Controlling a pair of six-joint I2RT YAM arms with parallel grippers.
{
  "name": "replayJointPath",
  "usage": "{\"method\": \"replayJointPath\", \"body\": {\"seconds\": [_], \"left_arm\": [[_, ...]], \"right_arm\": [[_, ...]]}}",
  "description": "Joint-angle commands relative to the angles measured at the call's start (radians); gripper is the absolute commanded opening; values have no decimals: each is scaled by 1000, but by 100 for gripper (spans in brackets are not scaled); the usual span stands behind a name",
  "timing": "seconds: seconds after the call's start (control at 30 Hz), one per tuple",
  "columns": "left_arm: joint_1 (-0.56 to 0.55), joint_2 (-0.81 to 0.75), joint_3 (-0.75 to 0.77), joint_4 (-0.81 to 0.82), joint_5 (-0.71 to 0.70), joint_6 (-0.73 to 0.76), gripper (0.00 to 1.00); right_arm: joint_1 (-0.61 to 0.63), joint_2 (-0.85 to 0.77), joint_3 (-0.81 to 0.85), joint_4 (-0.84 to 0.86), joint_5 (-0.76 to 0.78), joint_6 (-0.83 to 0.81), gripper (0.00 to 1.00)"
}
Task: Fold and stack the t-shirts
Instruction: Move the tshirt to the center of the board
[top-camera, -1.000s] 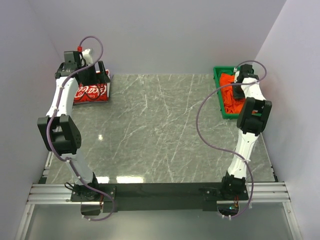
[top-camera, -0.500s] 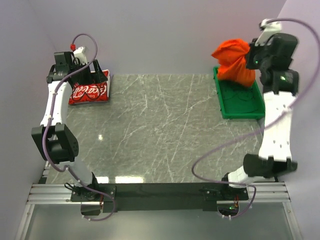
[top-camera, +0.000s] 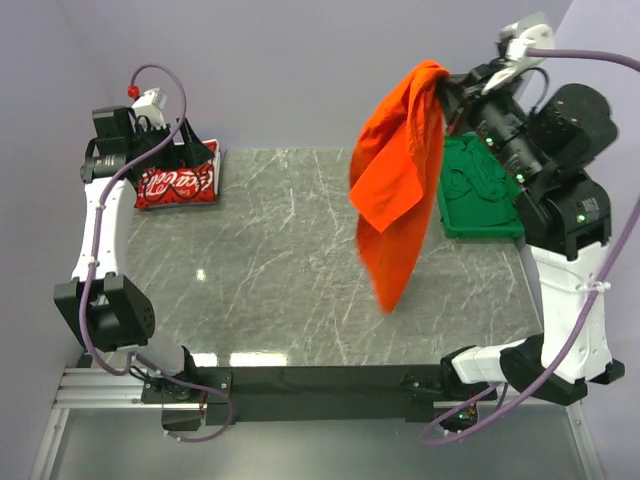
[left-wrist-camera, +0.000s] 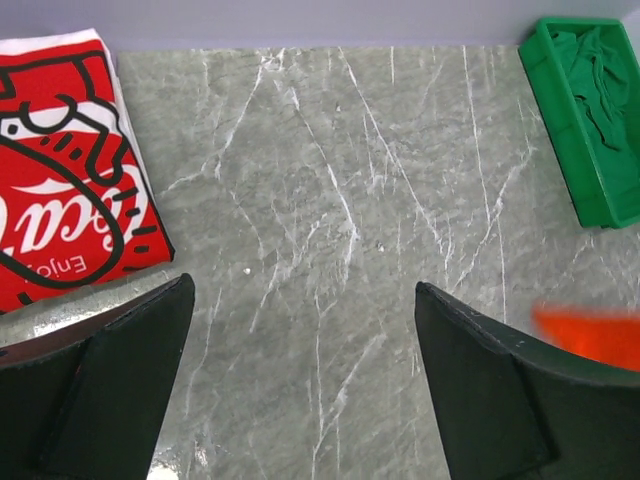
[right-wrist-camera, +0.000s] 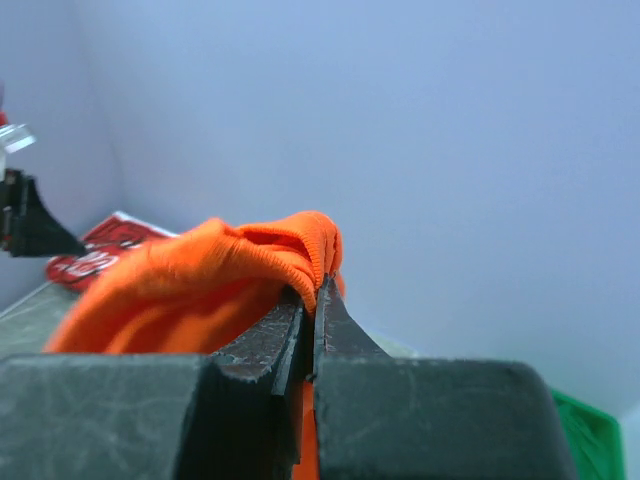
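My right gripper is shut on the ribbed edge of the orange t-shirt and holds it high in the air. The shirt hangs down over the table's right half, left of the green tray. In the right wrist view the cloth is pinched between the closed fingers. The red t-shirt with white script print lies folded at the far left corner; it also shows in the left wrist view. My left gripper is open and empty, raised above the table next to the red shirt.
The green tray holds a crumpled green cloth and stands at the far right edge. Grey marble tabletop spreads between the two shirts. Lilac walls close in on the left, back and right.
My right arm has lifted the orange shirt out of the green tray and swung it up and left over the table, where it has unfurled. My left arm has risen slightly.
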Motion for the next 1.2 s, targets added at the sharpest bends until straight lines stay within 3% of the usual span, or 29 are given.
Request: {"method": "replayJointPath", "body": {"seconds": [0.0, 0.23, 0.3, 0.37, 0.4, 0.43, 0.47, 0.57, 0.63, 0.77, 0.97, 1.17], "left_arm": [[7, -93, -47, 32, 55, 36, 97], [7, -180, -194, 20, 95, 143, 95], [4, -188, -236, 23, 89, 178, 94], [5, -181, -250, -5, 101, 198, 94], [5, -173, -269, -8, 109, 214, 94], [4, -171, -280, -12, 115, 224, 94], [-1, -173, -294, -12, 129, 237, 93], [-42, -184, -357, 11, 118, 290, 91], [-114, -188, -406, 23, 78, 361, 89], [-246, -124, -441, 64, 17, 418, 85], [-360, 134, -297, 90, 72, 346, 75], [-384, 375, -123, 149, 135, 151, 64]], "right_arm": [[58, 33, -39, 87, 4, -12, 0], [87, 1, -453, 184, -164, -6, 0], [87, 54, -559, 211, -136, -10, 2], [80, 172, -587, 216, -84, -7, 28], [75, 215, -569, 175, -63, -36, 57], [73, 255, -549, 155, -34, -47, 66], [70, 313, -500, 132, -14, -59, 68], [38, 399, -390, -30, -24, -66, 68], [-18, 412, -389, -135, -145, -38, 63], [-45, 320, -680, -144, -231, 3, 60], [-45, 298, -895, -85, -286, 63, 57], [-45, 378, -827, -49, -398, 82, 52]]}}
